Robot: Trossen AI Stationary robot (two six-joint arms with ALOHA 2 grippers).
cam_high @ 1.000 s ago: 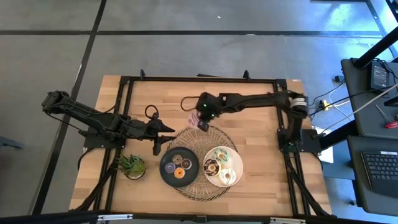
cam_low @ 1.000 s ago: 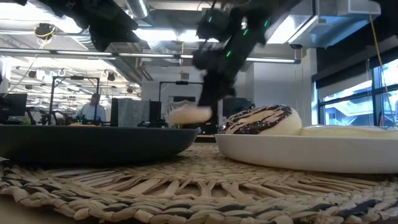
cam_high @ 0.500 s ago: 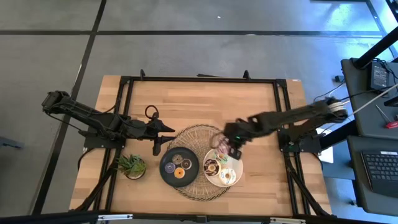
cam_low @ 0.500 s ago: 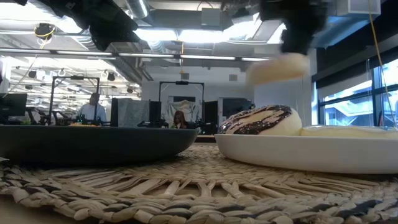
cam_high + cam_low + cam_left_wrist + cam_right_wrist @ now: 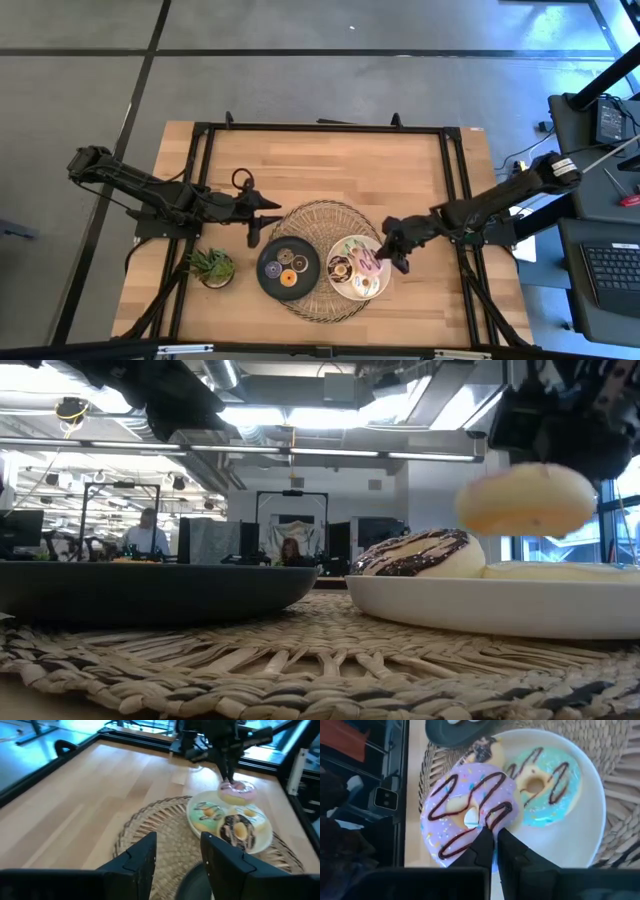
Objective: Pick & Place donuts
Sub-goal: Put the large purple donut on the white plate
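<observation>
My right gripper point(image 5: 384, 257) is shut on the pink donut point(image 5: 367, 262) and holds it over the white plate point(image 5: 345, 292), on the plate's right side. The green donut point(image 5: 352, 247), the chocolate-and-white donut point(image 5: 340, 268) and the cream donut point(image 5: 367, 285) lie flat on that plate. Several mini donuts point(image 5: 287, 268) lie on the black plate point(image 5: 266, 280). My left gripper point(image 5: 252, 238) hangs open above the table, off the mat's left rim. My right gripper pinches the pink donut's ring point(image 5: 487, 820) between its two fingers, on the side between the hole and the outer rim nearest the wrist. The fingers point(image 5: 227, 776) come from above, slanting in from the table's right. The donut point(image 5: 525, 500) is lifted clear of the plate and sits roughly level.
Both plates sit on a round woven mat point(image 5: 318, 222) in the near middle of the table. A small green potted plant point(image 5: 213, 266) stands left of the black plate. Bare wood point(image 5: 330, 165) lies on the far half. A black frame rails the table's edges.
My right gripper has carried the pink donut from beyond the mat's far rim toward the table's right and near side, stopping over the white plate. Over the last half second the donut has come down closer to the plate. The gripper has stayed shut on it.
</observation>
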